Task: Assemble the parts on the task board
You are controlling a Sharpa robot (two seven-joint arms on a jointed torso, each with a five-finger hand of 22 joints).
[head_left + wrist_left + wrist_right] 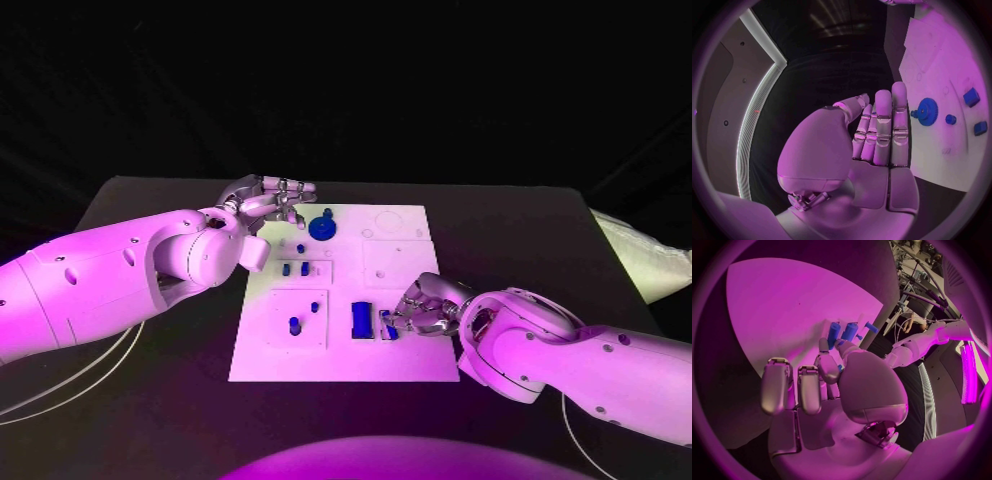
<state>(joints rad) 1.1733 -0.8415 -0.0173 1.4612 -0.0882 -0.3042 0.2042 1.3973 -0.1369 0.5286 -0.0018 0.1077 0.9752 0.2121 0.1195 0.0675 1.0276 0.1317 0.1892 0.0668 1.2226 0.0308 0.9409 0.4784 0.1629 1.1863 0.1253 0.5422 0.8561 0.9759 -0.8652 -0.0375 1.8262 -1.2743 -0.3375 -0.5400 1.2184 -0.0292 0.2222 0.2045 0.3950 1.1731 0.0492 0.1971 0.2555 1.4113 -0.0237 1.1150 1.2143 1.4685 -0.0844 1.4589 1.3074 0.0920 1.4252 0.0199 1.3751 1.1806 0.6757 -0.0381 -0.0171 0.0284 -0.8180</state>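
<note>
The white task board [398,352] lies in the middle of the table. A blue gear [323,226] sits near its far left corner. My left hand [268,198] hovers just beside that gear [926,111], fingers [891,117] straight and side by side, holding nothing. My right hand [426,306] is over the board's near right part, next to a tall blue block [361,319]. Its thumb and a finger [824,360] pinch a small blue part [387,324], and blue pegs [842,333] stand just past the fingertips. My right hand [842,385] hides the grip itself.
Small blue pieces [296,268] stand in the board's middle left panel, and two more in the near left panel. More small pieces [971,96] lie near the gear. A pale bag [635,255] lies at the table's right edge.
</note>
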